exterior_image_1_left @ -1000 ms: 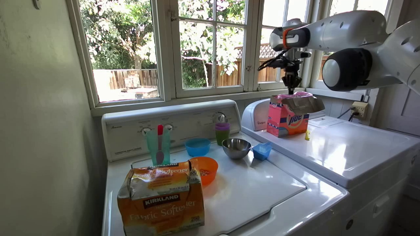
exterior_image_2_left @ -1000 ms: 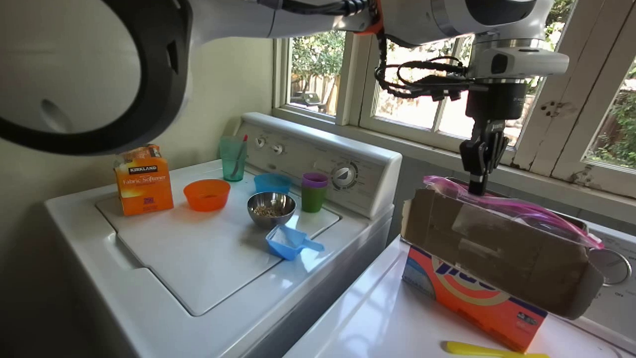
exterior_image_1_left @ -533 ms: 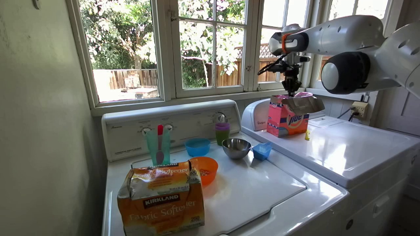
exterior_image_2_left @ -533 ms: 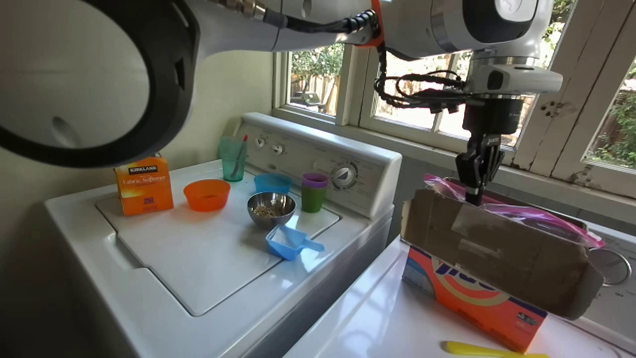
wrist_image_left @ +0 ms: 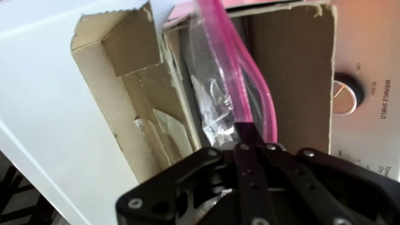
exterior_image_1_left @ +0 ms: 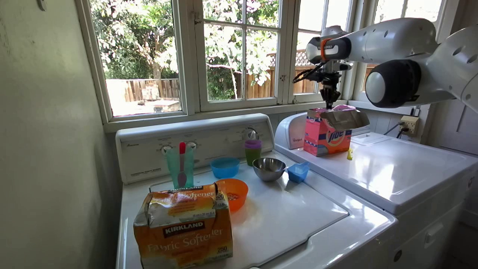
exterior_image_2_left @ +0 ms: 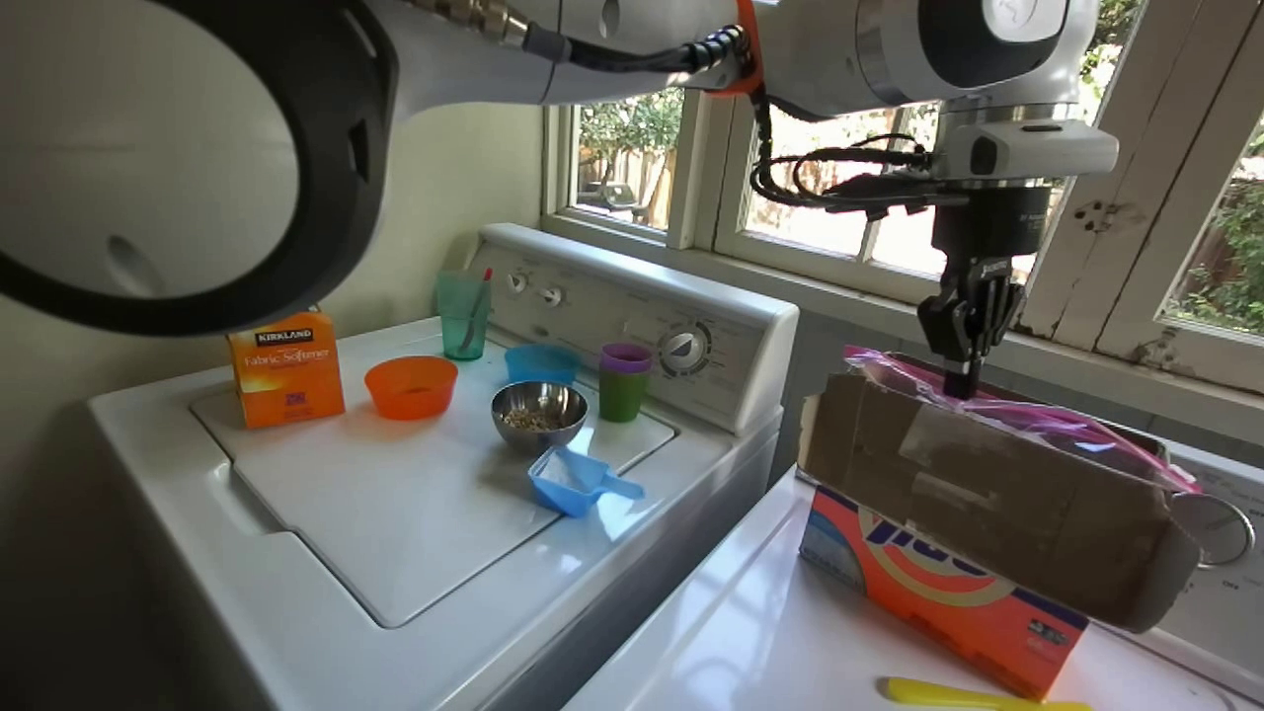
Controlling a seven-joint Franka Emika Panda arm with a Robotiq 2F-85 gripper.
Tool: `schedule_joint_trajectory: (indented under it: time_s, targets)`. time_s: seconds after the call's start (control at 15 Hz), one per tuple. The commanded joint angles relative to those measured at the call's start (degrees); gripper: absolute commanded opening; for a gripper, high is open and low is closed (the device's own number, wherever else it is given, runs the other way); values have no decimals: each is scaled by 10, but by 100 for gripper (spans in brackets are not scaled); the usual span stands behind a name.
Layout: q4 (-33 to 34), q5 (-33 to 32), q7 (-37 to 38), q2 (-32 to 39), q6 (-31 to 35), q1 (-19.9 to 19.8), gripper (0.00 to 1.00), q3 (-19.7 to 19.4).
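Hand [exterior_image_2_left: 960, 383] closed narrow; whether film is pinched, unclear | pink-zip plastic bag [wrist_image_left: 232, 87] inside open Tide box [exterior_image_2_left: 987, 617] on dryer [exterior_image_1_left: 388, 168] | change: hand has just shifted sideways and slightly up, judged still working the bag's mouth

Over the last second the gripper [exterior_image_2_left: 960, 387] has come down lower over the open Tide detergent box [exterior_image_2_left: 948, 592], then shifted sideways toward the dryer control panel [wrist_image_left: 365, 131]. Right beside its fingertips [wrist_image_left: 247, 129], the pink zip rim [wrist_image_left: 229, 62] of the plastic bag [wrist_image_left: 215, 93], partly lost from sight half a second ago, now shows again. Well apart from the gripper, the lowered arm [exterior_image_2_left: 148, 148] now covers most of the top of the Kirkland fabric softener box [exterior_image_2_left: 286, 375].
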Motion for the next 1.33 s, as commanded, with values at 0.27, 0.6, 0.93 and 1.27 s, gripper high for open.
schedule_joint_trajectory:
  time_s: [0.27, 0.6, 0.93, 1.27]
  targets:
    - [-3, -6, 11, 2, 3, 2, 5, 0]
    - [-2, -6, 5, 4, -3, 2, 0, 1]
    - [0, -4, 5, 6, -12, 1, 40, 3]
    - [0, -3, 6, 5, -15, 1, 77, 3]
